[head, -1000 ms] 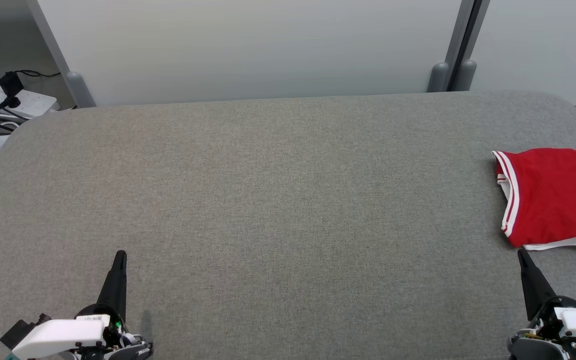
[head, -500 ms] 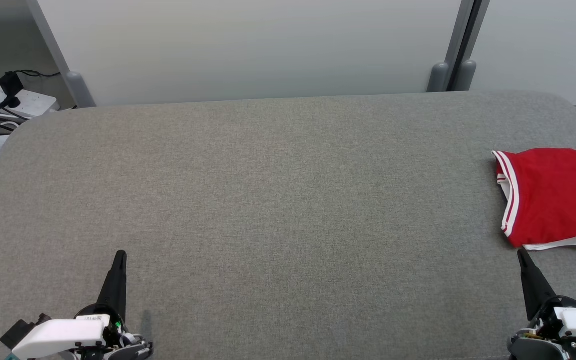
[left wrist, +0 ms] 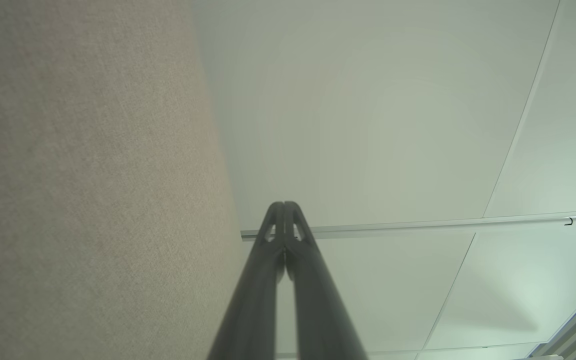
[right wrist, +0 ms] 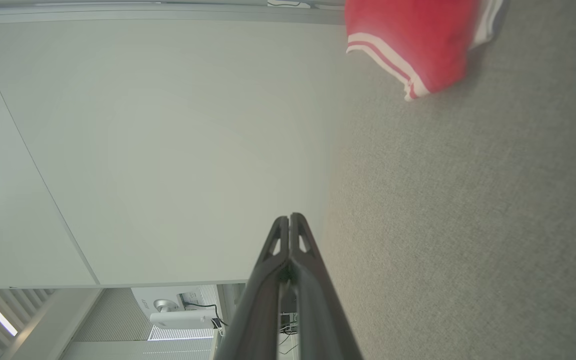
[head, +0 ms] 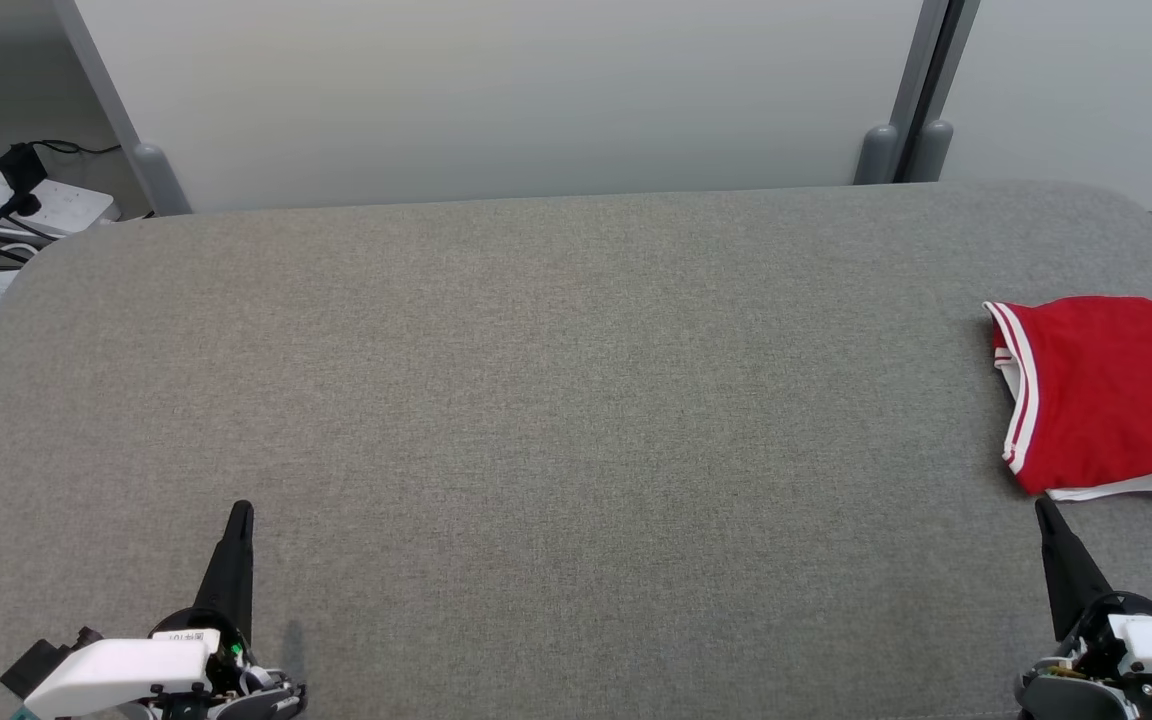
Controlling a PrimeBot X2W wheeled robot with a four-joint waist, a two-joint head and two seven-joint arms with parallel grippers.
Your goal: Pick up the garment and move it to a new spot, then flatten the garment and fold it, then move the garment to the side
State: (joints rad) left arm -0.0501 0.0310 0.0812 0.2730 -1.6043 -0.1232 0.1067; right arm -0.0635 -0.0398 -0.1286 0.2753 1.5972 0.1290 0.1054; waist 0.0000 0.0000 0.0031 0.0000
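With the left claw [head: 239, 512] and right claw [head: 1041, 508] both pressed together and empty, the red garment [head: 1106, 395] at 3 o'clock near the surface [head: 556, 400] edge could slide off if nudged.

Left claw [head: 239, 512] and right claw [head: 1042, 508] were held low and well apart, each with jaws pressed fully together, gripping nothing, tips pointing forward; a white wrist housing [head: 116, 675] sat behind each.
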